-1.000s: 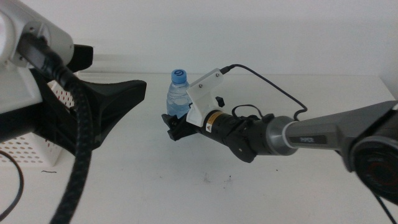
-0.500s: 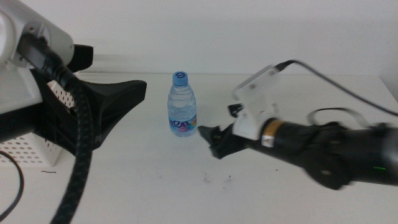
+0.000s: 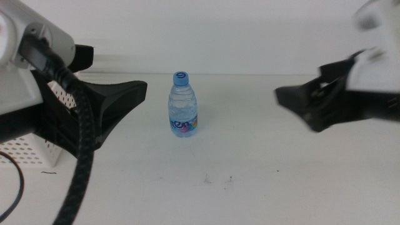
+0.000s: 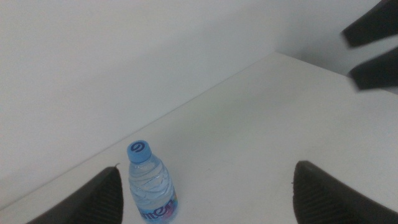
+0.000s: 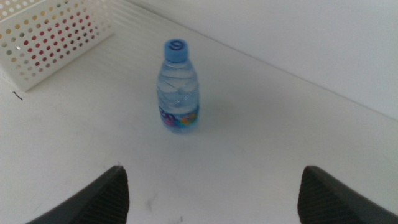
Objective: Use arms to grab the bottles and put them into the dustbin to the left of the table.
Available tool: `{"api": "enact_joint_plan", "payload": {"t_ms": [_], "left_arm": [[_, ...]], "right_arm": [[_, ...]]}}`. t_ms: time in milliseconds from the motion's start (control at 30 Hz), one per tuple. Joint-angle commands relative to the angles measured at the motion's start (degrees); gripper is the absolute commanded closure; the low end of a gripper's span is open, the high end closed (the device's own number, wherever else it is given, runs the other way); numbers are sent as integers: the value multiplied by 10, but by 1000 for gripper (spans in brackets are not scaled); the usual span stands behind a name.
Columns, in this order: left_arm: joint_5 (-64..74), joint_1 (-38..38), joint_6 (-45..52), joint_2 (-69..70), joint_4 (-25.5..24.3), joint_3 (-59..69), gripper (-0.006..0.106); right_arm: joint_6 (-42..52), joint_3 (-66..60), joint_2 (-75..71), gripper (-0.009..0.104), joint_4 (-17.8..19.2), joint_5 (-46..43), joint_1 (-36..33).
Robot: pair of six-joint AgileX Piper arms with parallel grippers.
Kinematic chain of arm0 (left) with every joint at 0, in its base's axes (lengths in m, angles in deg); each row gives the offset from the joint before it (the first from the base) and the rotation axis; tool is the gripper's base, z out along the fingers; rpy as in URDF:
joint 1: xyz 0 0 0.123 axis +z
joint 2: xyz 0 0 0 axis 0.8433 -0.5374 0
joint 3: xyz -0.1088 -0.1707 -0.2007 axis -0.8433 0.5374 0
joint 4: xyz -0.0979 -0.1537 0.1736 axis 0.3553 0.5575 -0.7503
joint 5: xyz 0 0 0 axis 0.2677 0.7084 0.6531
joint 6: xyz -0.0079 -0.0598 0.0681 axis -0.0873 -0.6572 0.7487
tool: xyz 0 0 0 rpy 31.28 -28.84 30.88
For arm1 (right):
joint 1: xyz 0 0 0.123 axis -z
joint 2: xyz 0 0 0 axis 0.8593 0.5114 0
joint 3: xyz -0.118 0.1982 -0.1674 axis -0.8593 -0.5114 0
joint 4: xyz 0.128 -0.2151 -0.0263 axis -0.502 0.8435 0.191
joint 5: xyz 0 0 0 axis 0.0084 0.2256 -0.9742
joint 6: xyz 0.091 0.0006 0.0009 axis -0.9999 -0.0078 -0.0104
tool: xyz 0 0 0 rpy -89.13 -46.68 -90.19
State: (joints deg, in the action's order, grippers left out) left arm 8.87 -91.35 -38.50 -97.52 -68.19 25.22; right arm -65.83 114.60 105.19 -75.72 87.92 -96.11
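A small clear water bottle (image 3: 183,105) with a blue cap stands upright at mid-table, also seen in the left wrist view (image 4: 150,184) and the right wrist view (image 5: 179,88). My right gripper (image 3: 292,100) hangs blurred at the right, well away from the bottle, and its jaws (image 5: 217,199) are open and empty. My left gripper (image 3: 134,92) hovers left of the bottle, open (image 4: 205,199), holding nothing. The dustbin (image 3: 25,149), a white perforated basket, sits at the far left, mostly hidden behind my left arm. Something red shows through the dustbin wall (image 5: 51,36).
The white table (image 3: 250,169) carries a few dark specks (image 3: 217,181) in front of the bottle. A pale wall runs behind the table's far edge. In the left wrist view, the right gripper's dark jaws (image 4: 372,51) show beyond the bottle.
My right gripper has pulled back from the bottle, moving right and rising. The bottle stays upright in the same spot. The left arm has not moved.
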Motion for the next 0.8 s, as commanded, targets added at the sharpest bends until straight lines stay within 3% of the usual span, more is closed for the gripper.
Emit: {"api": "enact_joint_plan", "payload": {"t_ms": [0,100,233,767], "left_arm": [[-7,-4,-4,3,0,-1,7],[-7,-4,-4,3,0,-1,7],[-7,-4,-4,3,0,-1,7],[-7,-4,-4,3,0,-1,7]], "right_arm": [[6,47,-17,6,-3,100,4],[20,101,-16,7,-16,197,4],[21,143,-17,7,-23,228,4],[21,174,-17,7,-40,206,4]]}}
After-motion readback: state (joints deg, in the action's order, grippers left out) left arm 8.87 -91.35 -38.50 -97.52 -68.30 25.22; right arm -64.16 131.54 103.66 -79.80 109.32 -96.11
